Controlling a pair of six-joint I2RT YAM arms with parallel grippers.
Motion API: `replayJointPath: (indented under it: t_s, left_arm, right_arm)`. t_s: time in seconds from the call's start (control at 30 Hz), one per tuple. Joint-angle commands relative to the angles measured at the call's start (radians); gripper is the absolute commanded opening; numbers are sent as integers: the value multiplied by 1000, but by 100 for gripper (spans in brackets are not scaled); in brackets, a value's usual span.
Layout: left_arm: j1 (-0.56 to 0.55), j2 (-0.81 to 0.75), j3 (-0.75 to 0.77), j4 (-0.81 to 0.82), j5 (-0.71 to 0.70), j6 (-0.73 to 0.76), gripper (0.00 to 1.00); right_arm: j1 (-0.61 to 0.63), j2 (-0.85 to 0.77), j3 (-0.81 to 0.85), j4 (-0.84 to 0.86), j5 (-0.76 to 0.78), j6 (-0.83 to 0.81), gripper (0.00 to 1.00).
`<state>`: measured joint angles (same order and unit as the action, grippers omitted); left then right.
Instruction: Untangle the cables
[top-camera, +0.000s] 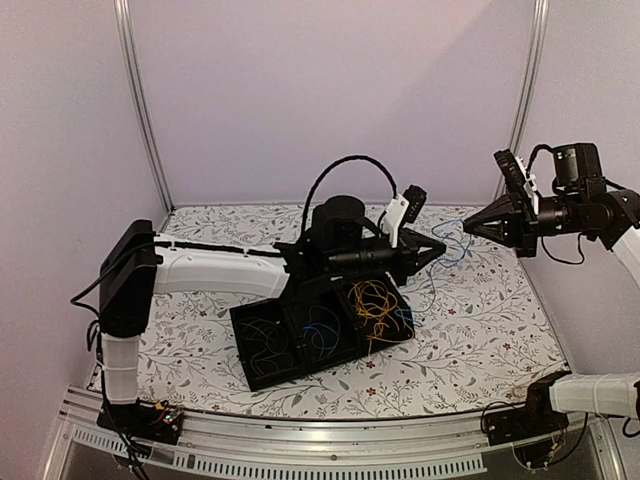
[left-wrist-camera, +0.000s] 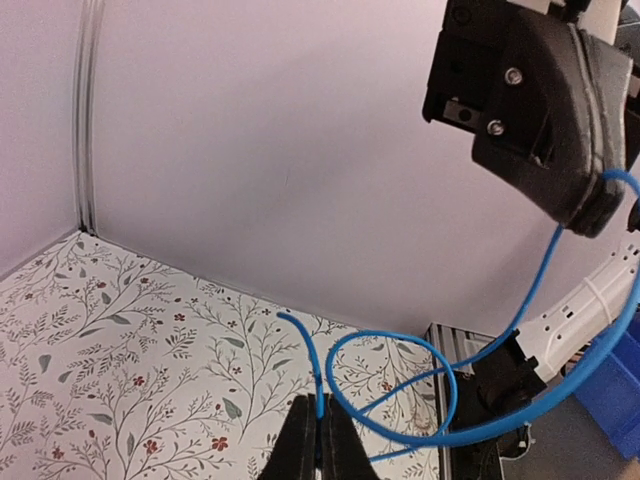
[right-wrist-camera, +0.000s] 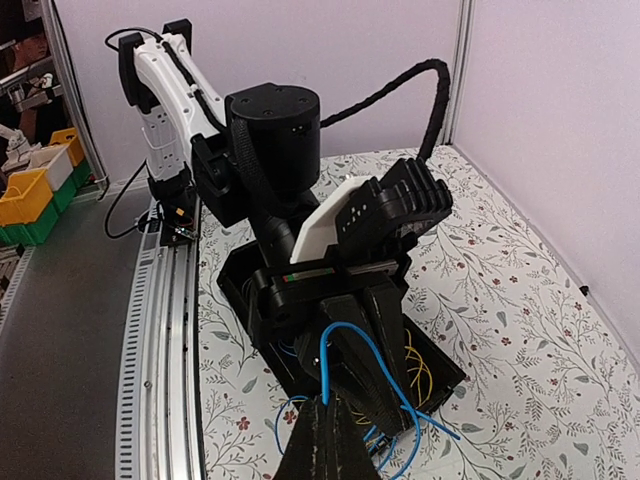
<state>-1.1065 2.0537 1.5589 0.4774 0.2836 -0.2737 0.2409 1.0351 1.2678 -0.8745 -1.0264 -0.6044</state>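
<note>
**Worktop** (top-camera: 480, 330): floral-print cloth. Pale lilac panels (top-camera: 300, 90) with aluminium posts stand on three sides, and an aluminium rail (top-camera: 300, 440) runs along the near edge. Both wrist views look past that rail, the right one to yellow and green bins (right-wrist-camera: 30, 195) on the floor side.

**Left arm** (top-camera: 215, 272): rises from the near left corner, bends at the elbow and reaches level toward the right, passing above the tray.

**Right arm** (top-camera: 600, 215): enters from the right edge, held high, with the wrist pointing left. The whole of both arms shows in no view.

**Tray** (top-camera: 243, 350): black, three compartments, lying askew on the cloth under the left arm. The right compartment holds a tangle of yellow cables (top-camera: 378, 305). The middle compartment holds a thin blue coil, the left one thin grey coils. The compartments can be told apart only from overhead.

**Left end effector** (left-wrist-camera: 318, 420): fingers pressed together, pinching the blue cable (left-wrist-camera: 318, 392).

**Right end effector** (right-wrist-camera: 325, 415): fingers likewise closed on that cable. The two tips face each other, near but apart, above the far right of the worktop.

**Blue cable**: held in the air between the two tips.
- The left wrist view shows a free end above the pinch, a round loop, and a long sweep up to the other tip.
- The right wrist view shows an arch rising from its fingers.
- From overhead the cable is a faint line, with slack dropping toward the cloth beside the tray's right end.
</note>
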Motion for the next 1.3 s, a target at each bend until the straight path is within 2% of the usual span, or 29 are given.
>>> replayJointPath:
  t_s: [0.0,0.1,0.17,0.33,0.5,0.67,0.83,1.0,1.13,1.27]
  left_arm:
    - [-9,-73,-52,24,-36,-8,0]
    - [-8,-132,-100,69,-76,-36,0]
    - [-8,-174,-119,71,-125,-42,0]
    - [-6,-254,-118,12,-233,-37,0]
    - [-4,-300,-81,-58,-270,-12,0]
    - [-5,-350,-82,-59,-337,-4,0]
    - [-5,-383,-71,-64,-389,22,0]
    - [-5,-408,-64,-68,-422,50,0]
    - [-6,-423,-55,-69,-430,57,0]
    - [-5,-422,-20,-100,-437,71,0]
  right_arm:
    - [-5,-7,-35,118,77,59,10]
    - [-4,-24,-97,199,166,95,33]
    - [-4,-31,-131,216,190,100,39]
    - [-4,-20,-243,211,213,76,44]
    - [-3,-1,-350,212,149,19,48]
    - [18,35,-379,187,81,-27,54]
    - [93,52,-420,192,122,-53,55]
    - [125,66,-456,159,70,-131,58]
    - [165,64,-460,136,84,-190,64]
    - [243,54,-458,196,211,-210,67]
